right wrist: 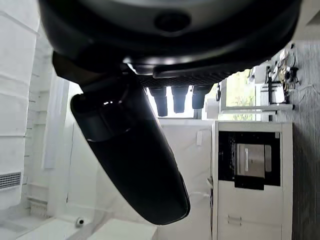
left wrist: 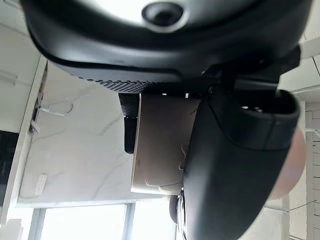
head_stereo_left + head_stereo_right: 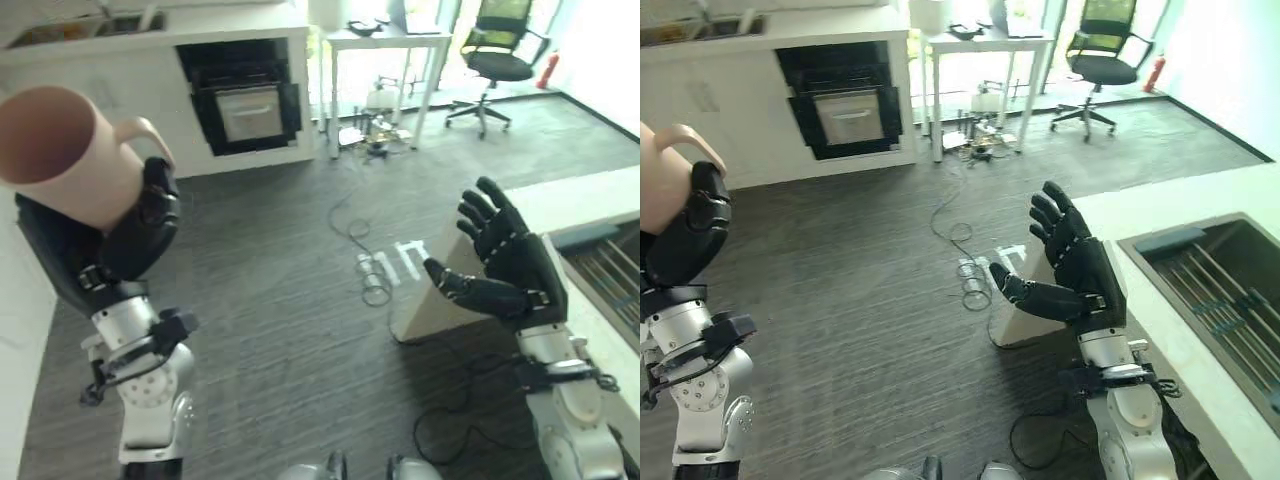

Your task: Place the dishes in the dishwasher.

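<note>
**Left hand holding a pink mug aloft, right hand spread open**

The left hand (image 3: 140, 232) is gripping a pink mug (image 3: 62, 150) at the upper left of the left eye view, its dark fingers curling round the mug's lower side just under the handle. The mug is a plain, matte, pale salmon-pink cylinder with a looped handle of the same colour sticking out toward the frame's centre; it is tilting, with its darker, brownish round end facing the upper left corner. In the left wrist view the mug's beige wall (image 2: 160, 145) is sitting between the thumb and the fingers, pressed against the palm. In the right eye view only the handle and a slice of the body are appearing at the left edge, above the hand.

The right hand (image 3: 1080, 270) is hovering at the centre right of the frame, palm turned inward, fingers straight and fanned upward, thumb pointing toward the left, holding nothing.

At the right edge a white countertop (image 3: 1160, 205) is carrying a dark recessed dishwasher rack (image 3: 1215, 275) with metal rails running along it. A built-in oven (image 3: 245, 100) is sitting in the white cabinetry at the upper centre, a white table (image 3: 385, 45) beside it, and a black office chair (image 3: 495, 55) at the upper right. Dark grey carpet (image 3: 290, 300) is covering the floor.
</note>
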Controlling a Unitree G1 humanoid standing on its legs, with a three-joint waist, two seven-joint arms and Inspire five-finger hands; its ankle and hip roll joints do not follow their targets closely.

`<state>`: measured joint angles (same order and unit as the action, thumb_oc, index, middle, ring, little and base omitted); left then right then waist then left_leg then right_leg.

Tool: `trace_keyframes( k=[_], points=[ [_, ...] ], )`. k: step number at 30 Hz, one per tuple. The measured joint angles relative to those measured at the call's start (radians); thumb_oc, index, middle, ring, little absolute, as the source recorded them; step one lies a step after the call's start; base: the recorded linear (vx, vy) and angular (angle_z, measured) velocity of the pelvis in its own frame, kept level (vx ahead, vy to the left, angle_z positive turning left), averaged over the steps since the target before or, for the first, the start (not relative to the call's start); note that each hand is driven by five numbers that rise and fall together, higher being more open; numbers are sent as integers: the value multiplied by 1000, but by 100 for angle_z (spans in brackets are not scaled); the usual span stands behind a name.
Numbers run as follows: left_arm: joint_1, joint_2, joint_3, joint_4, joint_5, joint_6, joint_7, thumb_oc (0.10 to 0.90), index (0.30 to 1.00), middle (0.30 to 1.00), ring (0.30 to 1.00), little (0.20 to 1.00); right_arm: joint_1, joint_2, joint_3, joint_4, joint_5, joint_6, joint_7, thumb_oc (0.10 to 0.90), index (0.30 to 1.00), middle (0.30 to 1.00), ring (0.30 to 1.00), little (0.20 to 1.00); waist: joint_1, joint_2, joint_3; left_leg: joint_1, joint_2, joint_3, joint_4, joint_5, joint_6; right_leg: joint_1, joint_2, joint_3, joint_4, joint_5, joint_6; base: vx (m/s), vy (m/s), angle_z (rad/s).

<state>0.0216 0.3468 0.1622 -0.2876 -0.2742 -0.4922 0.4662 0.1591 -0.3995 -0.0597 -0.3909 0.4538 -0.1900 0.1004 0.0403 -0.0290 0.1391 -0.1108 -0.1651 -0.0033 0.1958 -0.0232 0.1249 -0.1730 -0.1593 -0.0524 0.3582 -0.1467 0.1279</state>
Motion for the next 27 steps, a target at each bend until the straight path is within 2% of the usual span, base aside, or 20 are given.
trace_keyframes(
  k=[2, 3, 4, 7, 11, 15, 27],
  points=[
    [17, 0, 0, 0, -1, 8, 1, 400, 300, 300, 300, 300, -1, 0, 3, 0, 0, -5, -1, 800, 900, 900, 900, 900, 16, 0, 0, 12, -4, -25, -10, 15, 10, 16, -3, -13, -11, 0, 0, -12, -91, 64],
    [29, 0, 4, -1, -2, 8, 3, 400, 300, 300, 300, 300, -10, -1, 13, 0, 0, -8, -2, 800, 900, 900, 900, 900, 47, -2, 0, 18, -6, -35, -10, 15, 10, 29, -11, -23, -24, 1, 0, 8, -78, 33],
    [39, 0, 8, -2, -2, 8, 6, 400, 300, 300, 300, 300, -22, -1, 21, 1, -1, -8, -2, 800, 900, 900, 900, 900, 62, -5, 2, 25, -6, -40, -10, 11, 5, 42, -23, -45, -41, 10, 5, 31, -109, 35],
    [48, 1, 31, -25, -21, 10, 14, 400, 300, 300, 300, 300, -53, -10, 48, 0, -4, -14, -1, 800, 900, 900, 900, 900, 88, -5, 1, 29, 6, -70, -13, -3, -24, 64, -13, -82, -37, 14, -13, 36, -118, 26],
    [48, 8, 46, -79, -24, 11, 47, 400, 300, 300, 300, 300, -56, -29, 48, 0, -5, -22, -9, 800, 900, 900, 900, 900, 96, -12, 1, 40, 29, -69, -33, -12, -33, 78, 2, -98, -24, 0, -48, 15, -100, 17],
    [47, 31, 46, -79, -23, 15, 47, 400, 300, 300, 300, 300, -56, -30, 48, 0, -5, -22, -12, 800, 900, 900, 900, 900, 87, -13, 0, 41, 47, -85, -43, -1, -64, 85, 15, -116, -28, -8, -68, -10, -84, 13],
    [47, 31, 46, -79, -16, 15, 46, 400, 300, 300, 300, 300, -59, -40, 48, 0, -11, -20, -12, 800, 900, 900, 900, 900, 75, -12, -1, 40, 71, -64, -42, -18, -77, 100, 26, -135, -26, -18, -83, 37, -59, 7]
  ],
)
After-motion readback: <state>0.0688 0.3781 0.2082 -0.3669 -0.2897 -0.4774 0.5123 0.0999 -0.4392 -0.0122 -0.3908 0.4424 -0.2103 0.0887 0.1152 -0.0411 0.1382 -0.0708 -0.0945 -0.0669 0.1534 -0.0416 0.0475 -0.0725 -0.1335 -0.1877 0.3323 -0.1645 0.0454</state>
